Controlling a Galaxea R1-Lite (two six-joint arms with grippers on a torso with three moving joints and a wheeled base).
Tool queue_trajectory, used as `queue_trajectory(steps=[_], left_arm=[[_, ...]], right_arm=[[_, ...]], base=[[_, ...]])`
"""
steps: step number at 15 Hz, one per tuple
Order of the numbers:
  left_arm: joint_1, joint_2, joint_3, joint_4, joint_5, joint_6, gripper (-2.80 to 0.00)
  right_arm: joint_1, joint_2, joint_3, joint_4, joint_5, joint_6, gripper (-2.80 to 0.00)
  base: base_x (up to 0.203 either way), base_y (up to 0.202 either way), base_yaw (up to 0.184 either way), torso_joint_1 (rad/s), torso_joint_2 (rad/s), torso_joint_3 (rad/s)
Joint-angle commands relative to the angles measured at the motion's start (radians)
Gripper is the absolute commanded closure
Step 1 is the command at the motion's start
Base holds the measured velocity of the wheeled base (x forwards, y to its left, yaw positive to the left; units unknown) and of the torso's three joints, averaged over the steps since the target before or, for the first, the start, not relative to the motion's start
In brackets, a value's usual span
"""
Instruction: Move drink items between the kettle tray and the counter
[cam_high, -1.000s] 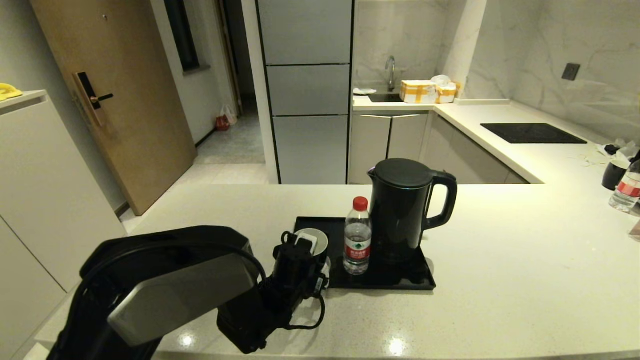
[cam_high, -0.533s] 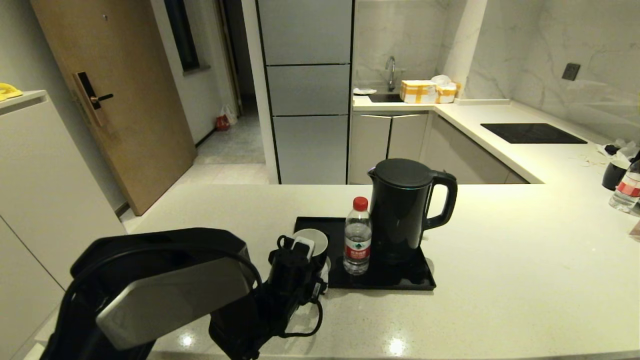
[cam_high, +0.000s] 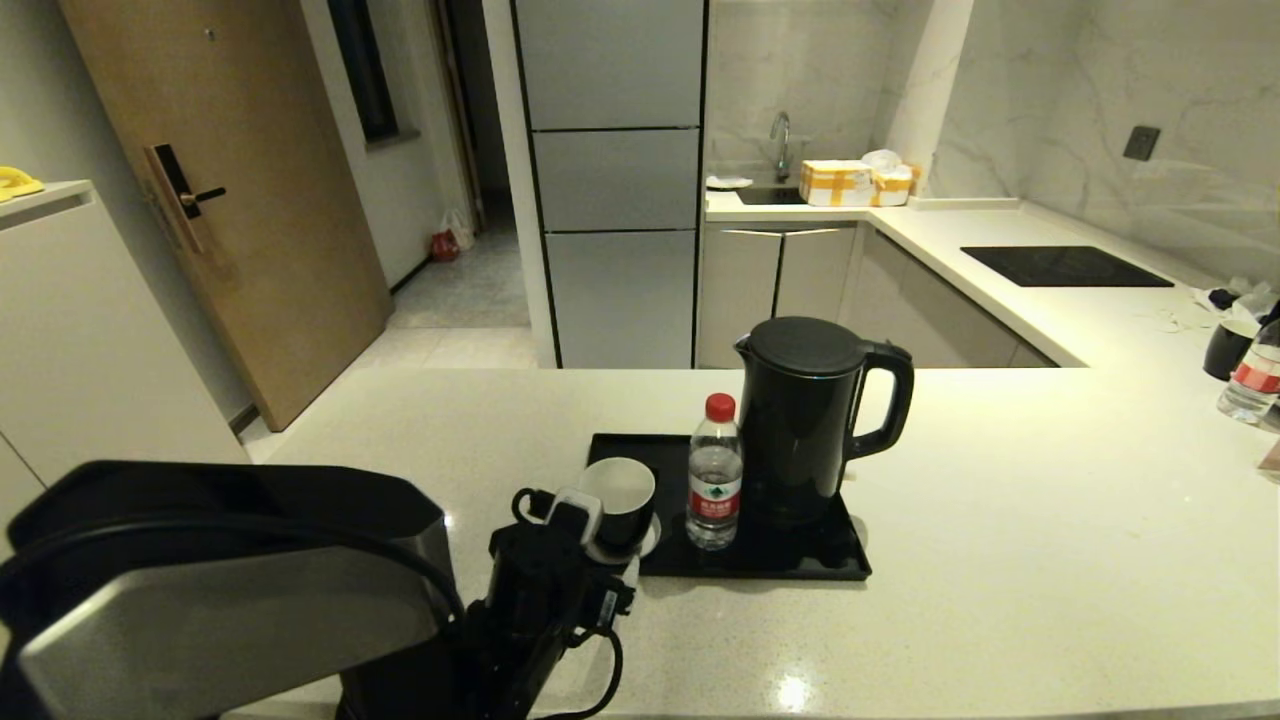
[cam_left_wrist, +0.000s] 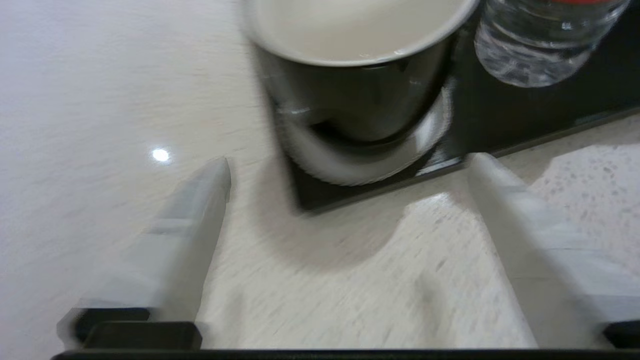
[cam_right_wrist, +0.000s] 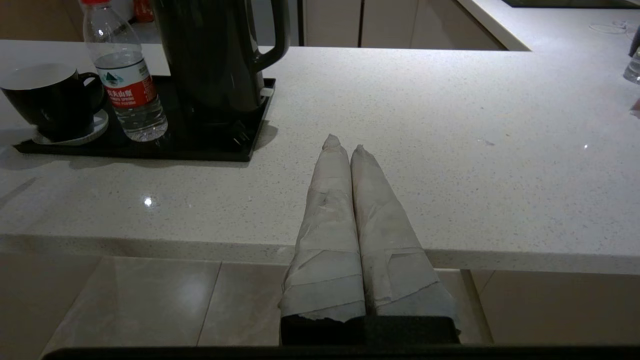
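Observation:
On the off-white counter (cam_high: 1000, 560) lies the black kettle tray (cam_high: 800, 562). It carries the tall black kettle (cam_high: 805, 420), the red-capped water bottle (cam_high: 715, 475) and the black mug (cam_high: 620, 498), which stands on a white saucer (cam_high: 650, 542) at the tray's near left corner. My left gripper (cam_high: 572, 515) hovers just short of that corner. In the left wrist view the left gripper (cam_left_wrist: 350, 165) is open and empty, with the mug (cam_left_wrist: 350, 95) beyond its fingertips. My right gripper (cam_right_wrist: 345, 147) is shut and empty, low at the counter's front edge, right of the tray (cam_right_wrist: 200, 147).
A second water bottle (cam_high: 1250, 375) and another dark mug (cam_high: 1225, 350) stand at the counter's far right. A black hob (cam_high: 1065, 265) is set into the side counter. Bare counter stretches right of the tray and in front of it.
My left arm has drawn back toward me and to the left, away from the mug. Most of the mug's rim now shows. Kettle, bottle and tray have not moved.

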Motion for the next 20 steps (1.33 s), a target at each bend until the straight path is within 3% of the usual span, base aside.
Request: queue_trajectory(steps=[1, 4, 6, 7, 9, 13, 15, 17, 20], left_arm=[[0.002, -0.131, 0.094, -0.026, 0.035, 0.001, 0.0], [0.028, -0.338, 0.235, -0.028, 0.121, 0.004, 0.0], [0.054, -0.522, 0.248, 0.086, 0.156, -0.004, 0.0], [0.074, -0.67, 0.241, 0.206, 0.172, -0.021, 0.0], [0.123, -0.966, 0.194, 0.53, 0.194, -0.074, 0.0], [0.263, -1.508, -0.064, 1.548, 0.198, -0.242, 0.0], [0.378, -1.711, -0.147, 1.804, 0.143, -0.269, 0.0], [0.511, -1.879, -0.184, 1.986, 0.04, -0.242, 0.0], [0.634, -2.152, -0.11, 2.08, -0.203, -0.127, 0.0]], right_arm=[[0.0, 0.001, 0.0, 0.0, 0.0, -0.001, 0.0], [0.0, 0.001, 0.0, 0.0, 0.0, -0.001, 0.0], [0.0, 0.001, 0.0, 0.0, 0.0, -0.001, 0.0], [0.0, 0.001, 0.0, 0.0, 0.0, -0.001, 0.0], [0.0, 0.001, 0.0, 0.0, 0.0, -0.001, 0.0], [0.0, 0.001, 0.0, 0.0, 0.0, -0.001, 0.0], [0.0, 0.001, 0.0, 0.0, 0.0, -0.001, 0.0], [0.0, 0.001, 0.0, 0.0, 0.0, -0.001, 0.0], [0.0, 0.001, 0.0, 0.0, 0.0, -0.001, 0.0]], base=[[0.0, 0.0, 0.0, 0.0, 0.0, 0.0], [0.0, 0.0, 0.0, 0.0, 0.0, 0.0], [0.0, 0.0, 0.0, 0.0, 0.0, 0.0], [0.0, 0.0, 0.0, 0.0, 0.0, 0.0], [0.0, 0.0, 0.0, 0.0, 0.0, 0.0], [0.0, 0.0, 0.0, 0.0, 0.0, 0.0], [0.0, 0.0, 0.0, 0.0, 0.0, 0.0], [0.0, 0.0, 0.0, 0.0, 0.0, 0.0], [0.0, 0.0, 0.0, 0.0, 0.0, 0.0]])
